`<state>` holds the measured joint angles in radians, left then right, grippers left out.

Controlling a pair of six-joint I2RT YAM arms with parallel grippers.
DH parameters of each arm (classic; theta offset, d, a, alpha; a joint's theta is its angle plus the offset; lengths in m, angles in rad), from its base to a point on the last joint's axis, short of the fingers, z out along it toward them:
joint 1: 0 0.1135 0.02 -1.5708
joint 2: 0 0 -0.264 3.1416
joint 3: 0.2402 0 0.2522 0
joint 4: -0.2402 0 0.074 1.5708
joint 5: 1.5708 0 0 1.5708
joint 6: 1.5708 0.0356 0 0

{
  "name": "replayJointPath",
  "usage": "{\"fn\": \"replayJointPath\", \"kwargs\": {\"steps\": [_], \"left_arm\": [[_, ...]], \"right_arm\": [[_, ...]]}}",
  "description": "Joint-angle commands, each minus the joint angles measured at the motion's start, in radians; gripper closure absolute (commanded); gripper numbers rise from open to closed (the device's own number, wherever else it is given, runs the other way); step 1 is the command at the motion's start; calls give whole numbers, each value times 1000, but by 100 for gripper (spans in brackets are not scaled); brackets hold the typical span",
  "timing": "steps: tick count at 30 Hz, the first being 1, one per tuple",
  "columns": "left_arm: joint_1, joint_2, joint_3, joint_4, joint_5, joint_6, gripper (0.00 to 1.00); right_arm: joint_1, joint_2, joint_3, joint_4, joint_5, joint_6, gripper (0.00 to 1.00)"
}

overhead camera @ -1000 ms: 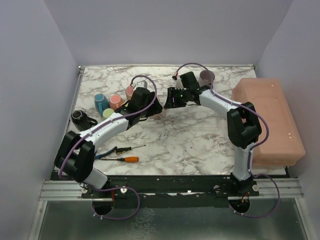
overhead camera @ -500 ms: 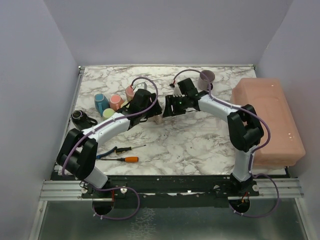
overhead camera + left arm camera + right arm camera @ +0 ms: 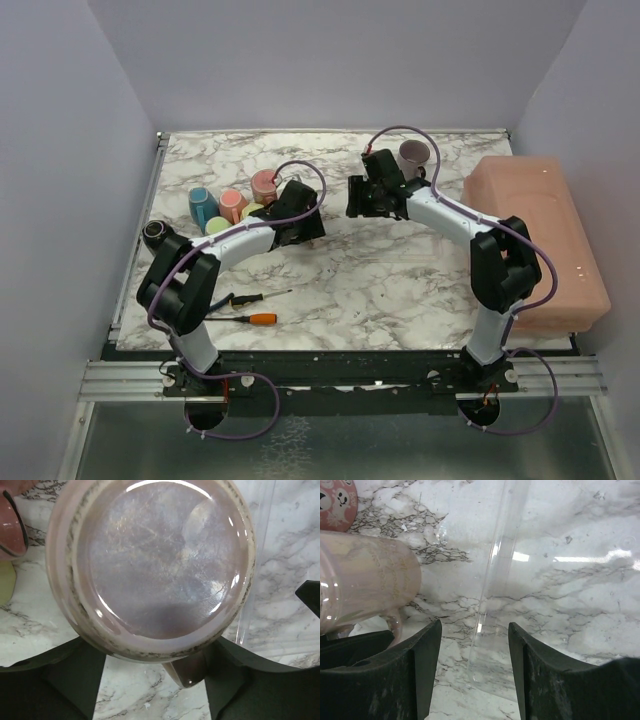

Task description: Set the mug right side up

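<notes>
Mug (image 3: 160, 565) sits between left gripper (image 3: 155, 652) fingers, base facing palm; clamped or loose, can't tell. Pink cup (image 3: 10, 525) crowds one finger's side. Right gripper (image 3: 475, 627) wide, empty, over clear plastic strip (image 3: 495, 580), mug alongside.

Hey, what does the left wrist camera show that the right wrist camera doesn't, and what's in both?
Only the left wrist: the round base of the pale mug facing the camera, framed by the left gripper's fingers, plus a yellow-green edge at the left border.
Only the right wrist: that mug's side wall, showing that it lies roughly horizontal, and a pink object with ghost prints.
Both: the mug, its handle, the marble table and a clear plastic strip.
</notes>
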<state>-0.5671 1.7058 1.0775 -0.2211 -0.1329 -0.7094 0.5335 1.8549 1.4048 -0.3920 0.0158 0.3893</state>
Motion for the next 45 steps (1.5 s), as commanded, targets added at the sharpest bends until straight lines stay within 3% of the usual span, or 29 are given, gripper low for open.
{"fn": "replayJointPath", "kwargs": {"steps": [1, 4, 7, 17, 23, 27, 32, 36, 45], "left_arm": [[-2, -30, 7, -74, -43, -9, 36], [-2, -63, -13, -93, -40, 10, 49], [-2, -85, -3, -138, -49, 31, 55], [-2, -50, 109, -262, -45, 72, 53], [-2, -4, 138, -278, -31, 103, 58], [-2, 30, 162, -300, -37, 112, 71], [-2, 52, 178, -321, -66, 118, 73], [-2, 54, 198, -320, -83, 141, 100], [-2, -9, 219, -257, -68, 206, 100]], "right_arm": [[0, -38, -26, -28, 57, 10, 40], [1, -45, -37, -25, 57, 10, 40], [0, -46, -37, -21, 56, 10, 40], [1, -43, -27, -27, 49, 12, 41], [0, -45, -35, -25, 44, 26, 41], [0, -45, -34, -23, 44, 32, 41], [1, -47, -33, -22, 40, 33, 47], [0, -50, -33, -19, 36, 30, 48], [-2, -139, -114, 123, 47, 27, 48]]}}
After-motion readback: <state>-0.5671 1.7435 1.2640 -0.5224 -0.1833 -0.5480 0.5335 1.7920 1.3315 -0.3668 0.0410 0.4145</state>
